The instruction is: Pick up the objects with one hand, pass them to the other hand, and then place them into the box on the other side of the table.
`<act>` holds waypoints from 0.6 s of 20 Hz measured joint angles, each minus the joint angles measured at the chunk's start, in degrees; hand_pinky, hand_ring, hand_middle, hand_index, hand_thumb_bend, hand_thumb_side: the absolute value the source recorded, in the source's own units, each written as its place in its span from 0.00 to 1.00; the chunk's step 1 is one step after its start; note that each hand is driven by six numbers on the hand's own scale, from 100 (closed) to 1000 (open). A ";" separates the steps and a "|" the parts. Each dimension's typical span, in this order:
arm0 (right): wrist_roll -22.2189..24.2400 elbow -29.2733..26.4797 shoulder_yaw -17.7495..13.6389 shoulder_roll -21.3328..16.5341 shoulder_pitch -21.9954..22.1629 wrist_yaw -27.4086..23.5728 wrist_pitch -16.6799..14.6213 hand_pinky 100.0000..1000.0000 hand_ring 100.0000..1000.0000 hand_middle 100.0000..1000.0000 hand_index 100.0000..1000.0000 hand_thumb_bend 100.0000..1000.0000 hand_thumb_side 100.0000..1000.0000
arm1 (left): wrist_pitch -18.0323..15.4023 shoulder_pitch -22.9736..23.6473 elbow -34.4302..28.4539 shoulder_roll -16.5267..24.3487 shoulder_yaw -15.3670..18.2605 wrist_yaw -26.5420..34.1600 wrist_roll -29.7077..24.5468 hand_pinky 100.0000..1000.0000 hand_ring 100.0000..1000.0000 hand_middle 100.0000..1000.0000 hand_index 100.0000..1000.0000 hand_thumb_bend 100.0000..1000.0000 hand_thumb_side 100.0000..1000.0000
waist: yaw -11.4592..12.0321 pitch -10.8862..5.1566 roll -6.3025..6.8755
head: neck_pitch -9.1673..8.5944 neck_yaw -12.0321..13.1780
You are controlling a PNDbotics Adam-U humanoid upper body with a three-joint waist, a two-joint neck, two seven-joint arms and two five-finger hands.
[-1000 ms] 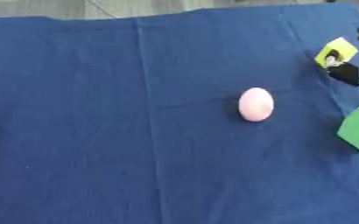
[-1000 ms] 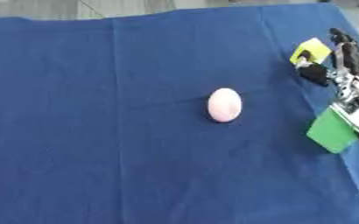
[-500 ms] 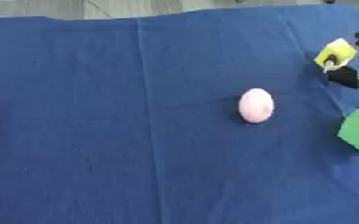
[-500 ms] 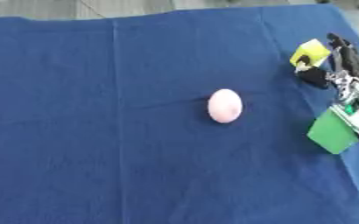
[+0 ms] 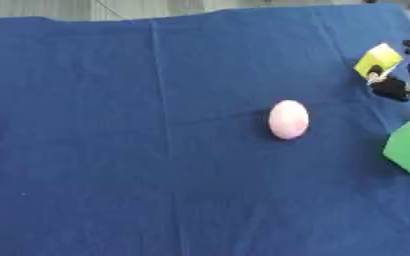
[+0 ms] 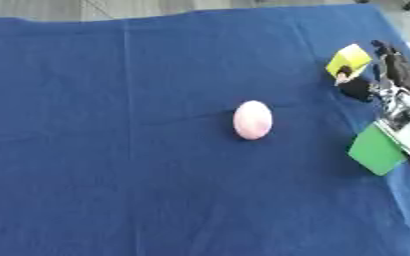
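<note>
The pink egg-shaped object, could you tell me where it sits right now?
The pink egg-shaped object lies alone on the blue cloth, right of centre, with the right hand and its yellow block further right.

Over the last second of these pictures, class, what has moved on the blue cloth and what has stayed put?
The right hand with the yellow block at its fingers has hardly moved. Whether it grips the block cannot be told. The pink egg, the green block and the blue cloth have not moved. Nothing was picked up or let go.

Pink egg (image 5: pixel 288 119) (perhaps), blue cloth (image 5: pixel 112 125)
</note>
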 measured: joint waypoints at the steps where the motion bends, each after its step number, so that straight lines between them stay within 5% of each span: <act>1: 0.15 -0.02 0.00 0.00 -0.16 0.02 0.11 0.97 0.95 0.87 1.00 0.00 0.35 | 0.00 0.01 0.00 0.00 0.00 0.00 0.00 0.75 0.68 0.74 0.87 0.07 0.91 | -0.02 0.04 0.00 | -0.15 -0.05; 12: 0.34 -0.87 0.16 0.00 -0.63 -1.95 -0.62 0.96 0.93 0.82 0.98 0.00 0.31 | 0.01 0.11 0.00 0.00 0.00 -0.03 0.01 0.75 0.68 0.74 0.87 0.07 0.92 | 0.03 0.39 -0.10 | -0.76 -0.34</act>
